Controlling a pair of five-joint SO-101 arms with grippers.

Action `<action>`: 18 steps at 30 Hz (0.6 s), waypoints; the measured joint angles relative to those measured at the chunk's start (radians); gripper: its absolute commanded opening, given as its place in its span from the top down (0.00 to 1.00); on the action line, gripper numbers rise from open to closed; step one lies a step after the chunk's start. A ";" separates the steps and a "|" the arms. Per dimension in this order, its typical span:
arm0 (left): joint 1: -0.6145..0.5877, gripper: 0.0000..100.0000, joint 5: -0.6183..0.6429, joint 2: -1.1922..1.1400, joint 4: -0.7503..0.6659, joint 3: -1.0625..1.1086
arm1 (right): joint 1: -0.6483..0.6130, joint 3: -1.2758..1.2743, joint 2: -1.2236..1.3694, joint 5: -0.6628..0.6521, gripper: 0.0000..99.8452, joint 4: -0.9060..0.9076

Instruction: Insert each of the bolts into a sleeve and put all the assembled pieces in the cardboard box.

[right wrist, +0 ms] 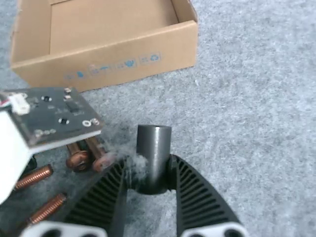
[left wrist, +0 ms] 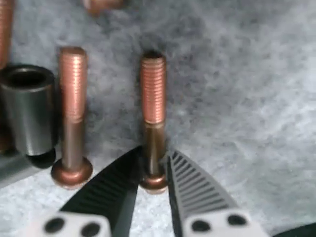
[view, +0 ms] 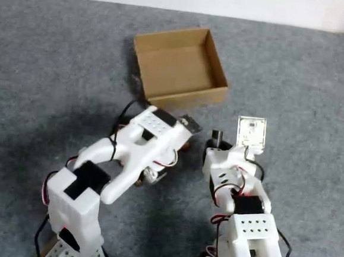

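My left gripper (left wrist: 154, 159) is shut on a copper bolt (left wrist: 153, 94), gripping the smooth shank just above the head; the bolt lies on the grey carpet. A second bolt (left wrist: 72, 113) lies parallel beside it, and next to that is a dark sleeve (left wrist: 27, 111). My right gripper (right wrist: 148, 167) is shut on another dark sleeve (right wrist: 154, 143), held upright above the carpet. In the high view this sleeve (view: 217, 135) is just in front of the cardboard box (view: 180, 66), which is open with nothing inside. More bolts (right wrist: 79, 159) lie by the left arm's camera board (right wrist: 54, 116).
The left arm (view: 141, 144) reaches in from the lower left and covers the loose bolts in the high view. The right arm (view: 239, 181) comes up from the bottom right, its camera board (view: 251, 132) above it. Grey carpet surrounds the box on all sides.
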State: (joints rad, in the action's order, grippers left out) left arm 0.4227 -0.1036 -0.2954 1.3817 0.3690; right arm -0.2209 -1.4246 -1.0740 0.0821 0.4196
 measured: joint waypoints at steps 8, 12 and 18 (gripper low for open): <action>-0.011 1.00 -0.037 0.350 0.092 0.169 | 0.000 0.000 0.000 0.000 1.00 0.000; -0.103 1.00 -0.043 0.609 0.137 0.259 | 0.003 0.000 0.000 0.000 1.00 0.000; -0.494 1.00 0.041 0.796 -0.034 0.453 | 0.014 0.000 0.000 0.000 1.00 0.000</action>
State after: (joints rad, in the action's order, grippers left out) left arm -0.0713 -0.0621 0.5010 1.3479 0.8216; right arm -0.2071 -1.4246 -1.0740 0.0821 0.4196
